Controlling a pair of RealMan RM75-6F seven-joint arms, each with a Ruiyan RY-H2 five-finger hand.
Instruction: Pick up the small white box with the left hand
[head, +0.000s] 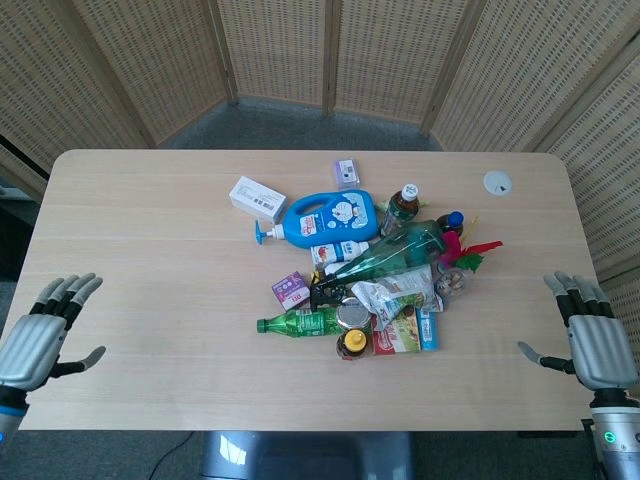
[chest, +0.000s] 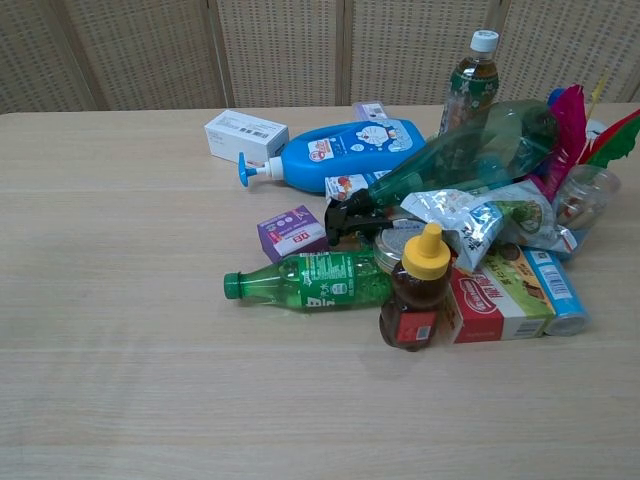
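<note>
The small white box (head: 257, 198) lies flat on the table left of the pile, with a label on its top; the chest view has the small white box (chest: 245, 135) at the back left. My left hand (head: 45, 335) hovers over the table's front left edge, fingers spread and empty, far from the box. My right hand (head: 592, 338) is open near the front right edge, also empty. Neither hand shows in the chest view.
A blue pump bottle (head: 327, 218) lies just right of the box. The pile holds a green bottle (head: 300, 323), a purple box (head: 291, 290), a dark green spray bottle (head: 385, 258), a honey jar (chest: 414, 288), snack packets and feathers. A white disc (head: 497, 182) sits at back right.
</note>
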